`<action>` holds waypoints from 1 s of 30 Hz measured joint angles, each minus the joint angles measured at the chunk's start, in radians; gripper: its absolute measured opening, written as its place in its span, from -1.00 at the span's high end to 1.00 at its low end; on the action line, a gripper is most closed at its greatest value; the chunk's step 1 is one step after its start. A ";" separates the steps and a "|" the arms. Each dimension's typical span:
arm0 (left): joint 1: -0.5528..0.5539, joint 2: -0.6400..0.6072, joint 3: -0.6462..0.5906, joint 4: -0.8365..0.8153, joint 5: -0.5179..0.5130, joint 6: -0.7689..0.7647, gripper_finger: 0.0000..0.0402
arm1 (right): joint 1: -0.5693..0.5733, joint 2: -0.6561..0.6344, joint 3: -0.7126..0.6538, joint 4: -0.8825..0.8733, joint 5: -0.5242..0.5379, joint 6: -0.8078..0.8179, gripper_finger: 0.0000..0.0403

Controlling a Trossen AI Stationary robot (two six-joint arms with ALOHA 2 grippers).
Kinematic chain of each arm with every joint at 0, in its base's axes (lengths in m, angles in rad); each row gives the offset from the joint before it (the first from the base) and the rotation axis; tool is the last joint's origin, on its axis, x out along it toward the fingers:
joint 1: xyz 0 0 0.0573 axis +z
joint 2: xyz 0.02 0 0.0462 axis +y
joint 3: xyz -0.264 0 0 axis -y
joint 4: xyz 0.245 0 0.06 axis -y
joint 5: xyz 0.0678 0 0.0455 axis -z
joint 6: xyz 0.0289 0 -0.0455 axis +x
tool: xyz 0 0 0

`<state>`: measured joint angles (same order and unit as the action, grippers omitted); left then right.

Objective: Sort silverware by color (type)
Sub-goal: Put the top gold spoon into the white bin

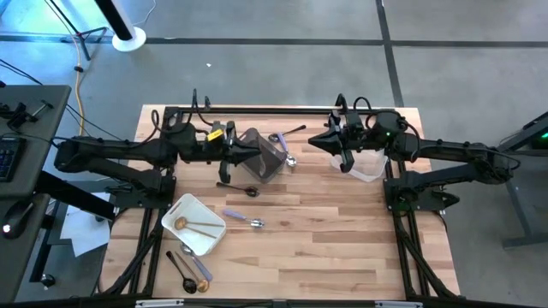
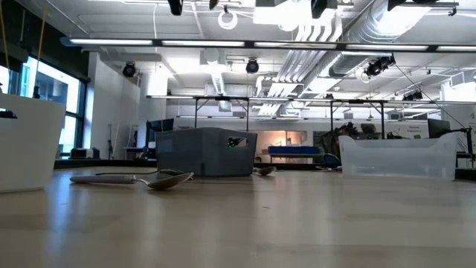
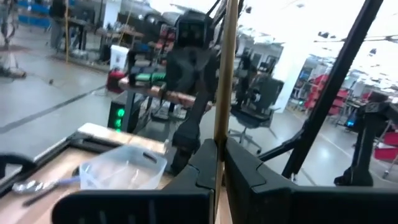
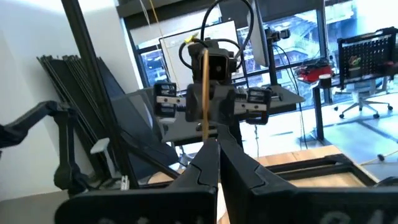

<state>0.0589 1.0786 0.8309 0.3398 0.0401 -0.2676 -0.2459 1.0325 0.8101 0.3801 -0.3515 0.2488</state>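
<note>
Both grippers are raised over the far half of the table, facing each other, each shut, the left on a slim gold piece of silverware. My left gripper (image 1: pixel 248 152) is above the grey bin (image 1: pixel 264 156); its gold piece (image 3: pixel 224 68) rises from between the fingers. My right gripper (image 1: pixel 315 141) is beside the clear tub (image 1: pixel 368 164); it is empty. Gold pieces (image 1: pixel 199 225) lie in the white tray (image 1: pixel 175 210). A black spoon (image 1: pixel 238 188), a lilac-handled spoon (image 1: pixel 244 219) and black spoons (image 1: pixel 184 272) lie on the table. My left gripper pinches the gold piece near its middle (image 3: pixel 218 140) between its two shut fingers, which point level toward the table's right. The piece lies across the fingers and is lifted clear. My right gripper holds nothing between its shut fingers, pointing about level toward the table's left.
More silverware (image 1: pixel 287 137) lies by the bin's far side, and a spoon (image 1: pixel 292 160) lies at its right. A dark frame runs along the table's far edge (image 1: pixel 257 109). Bare wood fills the near right (image 1: pixel 342 248).
</note>
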 joint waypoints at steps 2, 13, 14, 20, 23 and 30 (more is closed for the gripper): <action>0.000 0.000 0.000 0.006 0.001 0.015 1.00 | 0.000 0.000 0.000 -0.001 0.000 -0.019 1.00; 0.015 0.000 0.000 0.005 -0.023 0.026 1.00 | 0.000 0.000 0.000 -0.002 0.000 -0.022 1.00; 0.015 0.000 0.000 0.005 -0.022 0.026 1.00 | 0.000 0.000 0.000 -0.002 0.000 -0.022 1.00; 0.015 0.000 0.000 0.007 -0.023 0.026 1.00 | 0.000 0.001 0.000 -0.002 0.000 -0.022 1.00; 0.015 0.000 0.000 0.012 -0.022 0.034 1.00 | 0.000 0.001 0.000 -0.002 0.000 -0.022 1.00; 0.010 0.000 0.006 -0.004 -0.020 0.041 1.00 | 0.000 0.001 0.000 -0.002 0.000 -0.022 1.00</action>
<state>0.0691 1.0788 0.8372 0.3358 0.0199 -0.2264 -0.2459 1.0332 0.8101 0.3778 -0.3511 0.2264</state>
